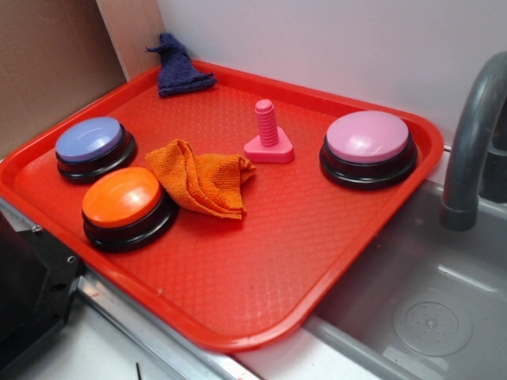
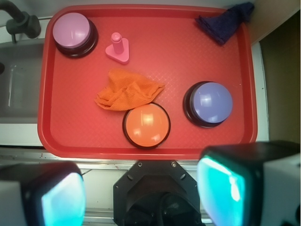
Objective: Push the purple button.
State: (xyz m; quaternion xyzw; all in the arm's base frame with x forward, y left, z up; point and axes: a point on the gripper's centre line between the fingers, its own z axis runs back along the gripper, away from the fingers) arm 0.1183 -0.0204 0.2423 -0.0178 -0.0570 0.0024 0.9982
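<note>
Red tray (image 1: pixel 372 210) — three buttons, two cloths, pink bolt (image 1: pixel 268 134).

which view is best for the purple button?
Wrist view: it looks straight down on the purple button, showing its whole round top, clear of the fingers. The exterior view shows it obliquely at the tray's left edge, unoccluded.

Cut off, blurred, or covered

In the wrist view the tool's two fingers (image 2: pixel 225 186) are blurred and run off the bottom edge. The faucet (image 1: pixel 475 142) is cropped by the exterior view's right edge. The orange cloth (image 2: pixel 127 92) overlaps the orange button's (image 2: pixel 146 125) rim.
</note>
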